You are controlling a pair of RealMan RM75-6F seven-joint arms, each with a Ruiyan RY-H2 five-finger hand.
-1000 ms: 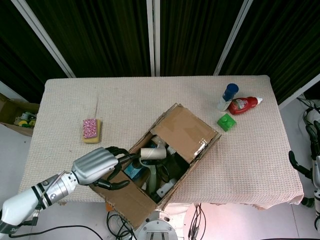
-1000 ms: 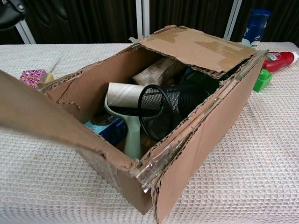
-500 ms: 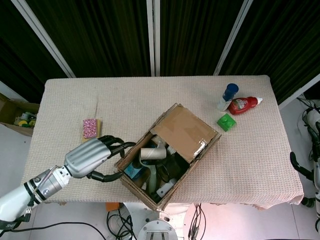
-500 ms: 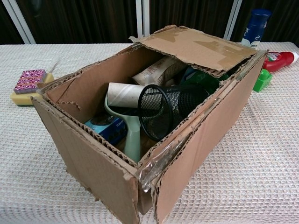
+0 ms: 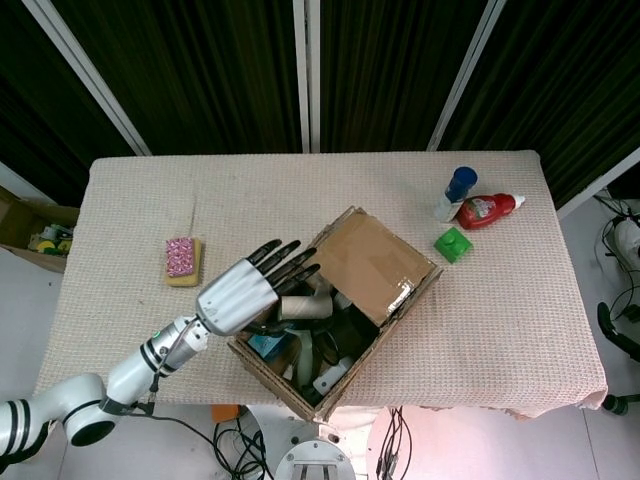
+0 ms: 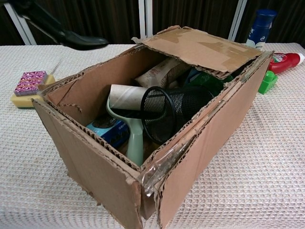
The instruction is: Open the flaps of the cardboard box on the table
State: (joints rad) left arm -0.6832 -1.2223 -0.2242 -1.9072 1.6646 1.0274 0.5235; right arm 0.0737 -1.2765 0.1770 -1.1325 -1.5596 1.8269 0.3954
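Half a second back the left hand [image 5: 250,290] hung beside the box's near-left corner with fingers curled; now it has moved over the left wall, flat, fingers straight and a little apart, holding nothing.

The box [image 5: 335,310] sits near the table's [image 5: 520,330] front edge, its near flap folded down outside. That edge looks like the risk: a push from the hand could slide the box toward me and off. Reaching across to the far flap [image 6: 200,45], which covers the back part of the opening, the fingers could also snag the mesh cup [image 6: 174,112] or cardboard tube [image 6: 125,95] and drag them.

From the chest view only a dark sliver of the hand shows. Under the far flap, contents are hidden. I cannot tell whether the side flaps remain. Little of the right hand is visible, only a black finger at the right border.
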